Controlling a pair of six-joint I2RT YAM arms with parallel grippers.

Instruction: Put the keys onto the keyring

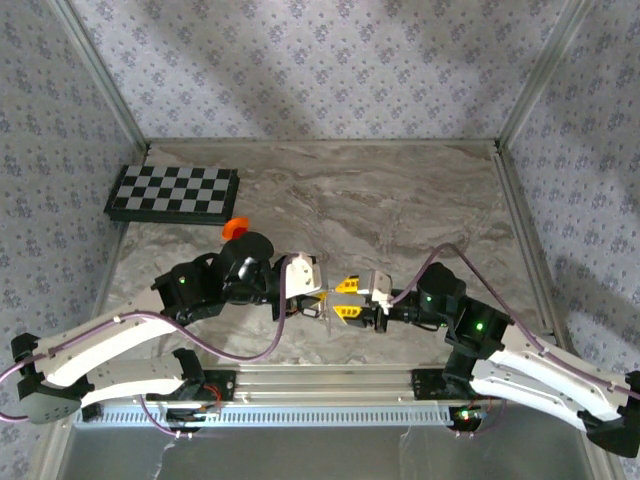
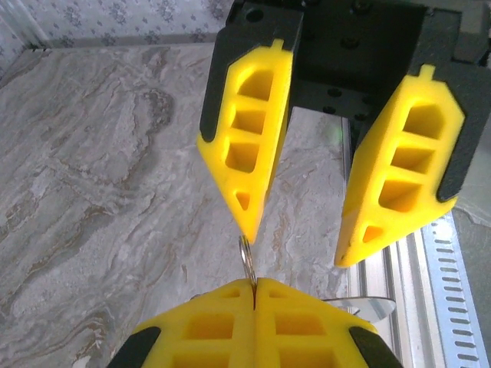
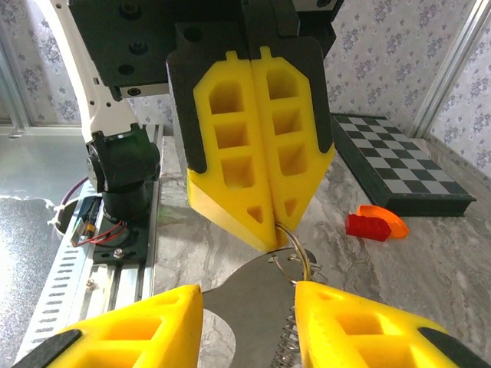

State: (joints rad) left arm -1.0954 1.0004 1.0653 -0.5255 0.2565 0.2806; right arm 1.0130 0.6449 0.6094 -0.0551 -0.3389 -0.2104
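Top external view: where are the two grippers found?

— The left gripper point(image 1: 320, 297) and the right gripper point(image 1: 347, 300) are seen tip to tip over the near middle of the marble table point(image 1: 400, 200), just ahead of the arm bases.

How is the left gripper set?

— Its yellow fingers are pressed flat together, and the keyring point(image 2: 245, 259) is pinched at their tips. The thin loop is held upright and is seen edge-on in the left wrist view.

And the right one?

— Its fingers are partly open and nothing is clamped between them. One fingertip point(image 2: 247, 226) is placed at the top of the loop; whether it is touching or just short of it cannot be told.

What is seen beneath the ring?

— In the right wrist view, a flat silvery metal piece point(image 3: 249, 299) and a fine coil point(image 3: 290, 341) are seen below the loop, between the parted fingers. Whether that piece is a key cannot be told.

Anything else?

— An orange-red block point(image 3: 368, 226) is seen near a corner of a checkerboard point(image 3: 399, 165).
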